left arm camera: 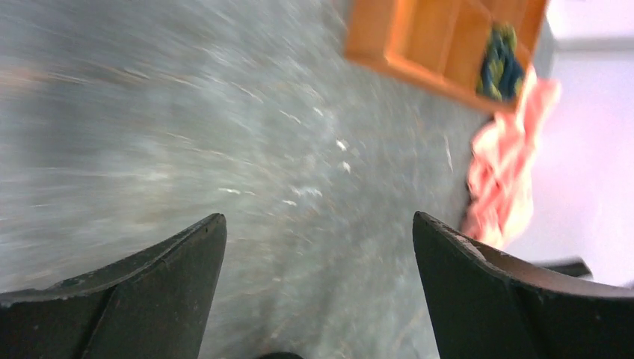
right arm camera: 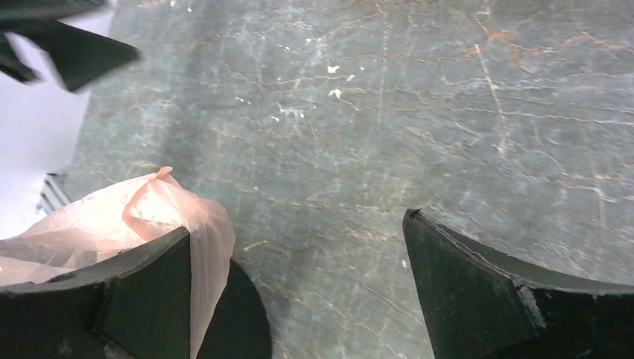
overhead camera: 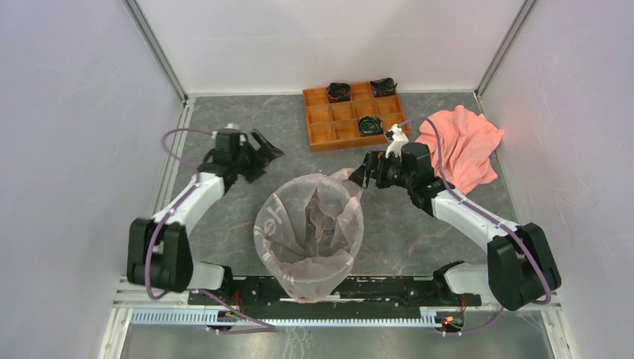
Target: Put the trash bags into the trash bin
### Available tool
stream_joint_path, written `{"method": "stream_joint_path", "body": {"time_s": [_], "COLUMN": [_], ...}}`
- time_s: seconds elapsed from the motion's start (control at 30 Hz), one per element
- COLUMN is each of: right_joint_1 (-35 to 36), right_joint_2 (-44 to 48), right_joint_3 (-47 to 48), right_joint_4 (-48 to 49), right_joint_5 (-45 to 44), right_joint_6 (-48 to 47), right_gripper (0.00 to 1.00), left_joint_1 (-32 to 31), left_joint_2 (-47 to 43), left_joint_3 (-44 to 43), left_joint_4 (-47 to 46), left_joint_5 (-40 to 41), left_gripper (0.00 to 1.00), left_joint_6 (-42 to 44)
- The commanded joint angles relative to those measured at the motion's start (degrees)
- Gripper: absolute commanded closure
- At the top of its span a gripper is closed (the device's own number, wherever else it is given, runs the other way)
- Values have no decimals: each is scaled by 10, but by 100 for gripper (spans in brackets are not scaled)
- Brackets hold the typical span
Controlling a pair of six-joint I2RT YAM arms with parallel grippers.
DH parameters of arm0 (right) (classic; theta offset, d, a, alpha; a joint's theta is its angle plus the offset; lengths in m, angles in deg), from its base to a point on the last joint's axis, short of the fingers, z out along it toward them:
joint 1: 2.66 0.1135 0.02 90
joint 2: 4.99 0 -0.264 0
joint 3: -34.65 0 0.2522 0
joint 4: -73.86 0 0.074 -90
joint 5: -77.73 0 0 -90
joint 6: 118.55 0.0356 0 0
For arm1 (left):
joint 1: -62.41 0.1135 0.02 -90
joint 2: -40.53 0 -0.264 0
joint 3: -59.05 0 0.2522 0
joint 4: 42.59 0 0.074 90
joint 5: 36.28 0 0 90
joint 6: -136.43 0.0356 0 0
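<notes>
The right claw [overhead camera: 365, 172] stands spread at the far right rim of the bin [right arm camera: 248, 318], with a flap of the pink bag [overhead camera: 310, 221] lying over one finger, not pinched. The bag sits in the bin, draped over its rim. The left claw [overhead camera: 260, 155], also spread, hangs apart at the far left.

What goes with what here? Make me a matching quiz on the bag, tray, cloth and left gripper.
Things:
1. bag
2. tray
3. cloth
4. left gripper

Descriptions:
a. orange, at the back
b. salmon, crumpled at the right
c. open, holding nothing
d. translucent pink, front centre

Pairs: 1-d, 2-a, 3-b, 4-c
</notes>
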Motion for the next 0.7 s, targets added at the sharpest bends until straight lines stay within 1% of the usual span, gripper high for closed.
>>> {"method": "stream_joint_path", "body": {"time_s": [0.0,0.03,0.1,0.2,0.27,0.33,0.4,0.57,0.63,0.67], "right_joint_1": [-4,-5,-4,-5,-4,-4,-4,-4,-5,-4], "right_joint_2": [32,36,40,32,19,8,2,10,12,13], "right_joint_3": [31,35,47,75,94,110,117,98,89,85], "right_joint_4": [-78,-92,-108,-120,-125,-129,-127,-104,-96,-92], "right_joint_5": [-52,-60,-79,-93,-91,-86,-81,-73,-72,-71], "right_joint_6": [-89,-99,-116,-133,-140,-145,-145,-130,-125,-124], "right_gripper": [2,2,2,2,2,2,2,2,2,2], "left_joint_1": [46,46,45,44,40,35,33,33,33,33], "left_joint_2": [-128,-159,-220,-291,-329,-372,-409,-411,-411,-408], "left_joint_3": [-47,-45,-21,34,62,75,63,11,16,23], "left_joint_4": [183,206,233,273,307,350,410,550,575,579], "left_joint_5": [115,126,112,39,7,6,19,91,80,49], "left_gripper": [0,0,0,0,0,1,4,24,30,35], "left_joint_6": [101,102,87,52,37,29,38,111,135,150]}}
